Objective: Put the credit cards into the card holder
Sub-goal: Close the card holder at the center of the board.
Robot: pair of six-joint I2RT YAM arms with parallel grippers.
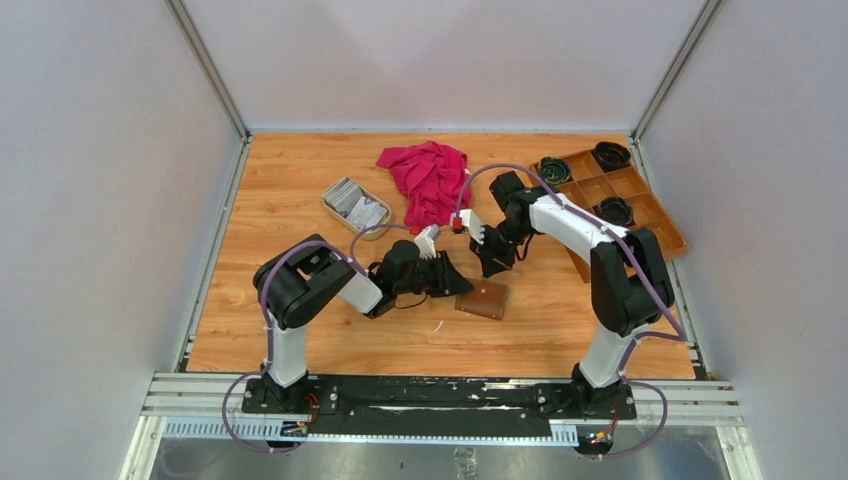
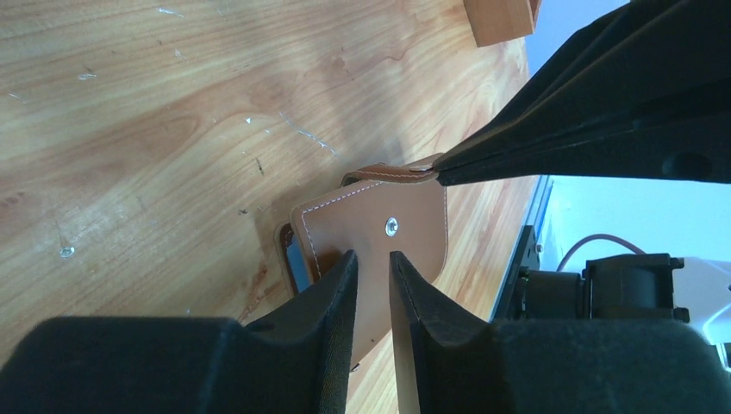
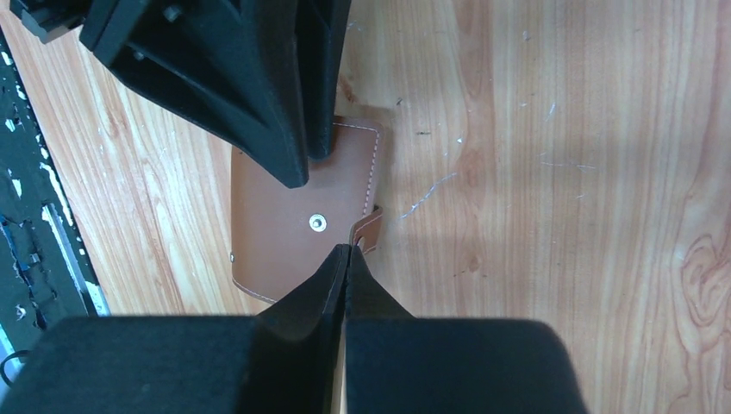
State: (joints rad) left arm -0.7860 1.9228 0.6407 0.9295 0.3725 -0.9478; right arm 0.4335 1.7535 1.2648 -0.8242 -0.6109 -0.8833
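Pinching the snap tab (image 3: pixel 366 231), the right pincer (image 3: pixel 346 250) is clamped on the card holder (image 3: pixel 276 233), which lies on the desk (image 1: pixel 300 340). The left pincer (image 2: pixel 372 259) stands slightly apart around its edge. The leather seems light and floppy; edges give the best hold.

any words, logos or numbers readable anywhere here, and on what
No text can be read in any view.
card holder: plain brown leather with only a metal snap stud; no stamp or brand shows.
credit cards in the beige dish: any print is too small to read.
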